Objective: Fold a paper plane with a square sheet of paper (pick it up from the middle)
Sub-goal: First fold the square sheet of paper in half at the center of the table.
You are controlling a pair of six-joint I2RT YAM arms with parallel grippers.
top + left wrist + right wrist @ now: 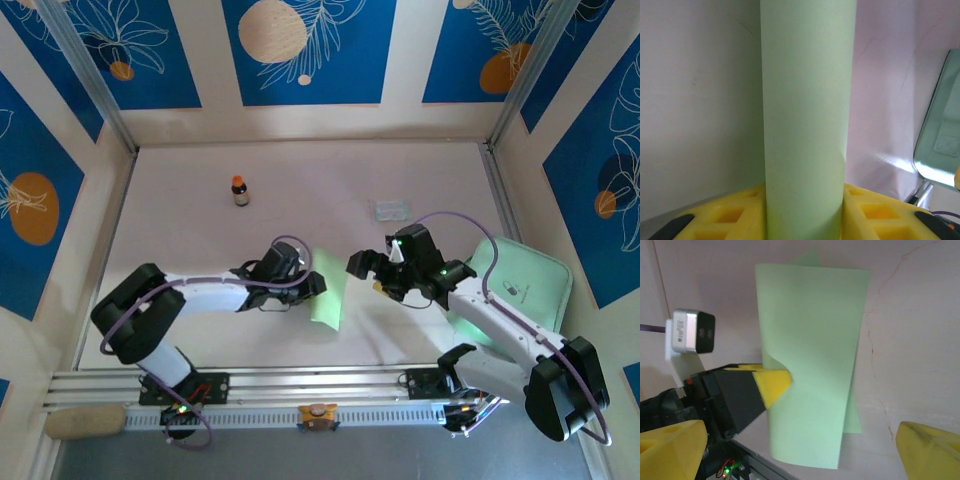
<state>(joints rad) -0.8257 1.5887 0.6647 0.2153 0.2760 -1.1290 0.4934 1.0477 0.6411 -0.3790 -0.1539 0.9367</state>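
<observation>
The square sheet of paper (328, 296) is pale green and lies on the table, bent into a curved fold. My left gripper (312, 285) is partly closed on its near-left side. In the left wrist view the sheet (807, 110) rises between the yellow fingers (730, 215). In the right wrist view one left finger (772, 382) presses into the sheet (812, 355). My right gripper (368, 270) is open just right of the sheet without touching it, and its yellow fingertips (670, 450) stand wide apart. The paper plane is out of view.
A small brown bottle with an orange cap (240, 190) stands at the back left. A clear plastic packet (389, 209) lies at the back right. A mint green rounded tray (520, 285) lies on the right, under the right arm. Walls close in the table on three sides.
</observation>
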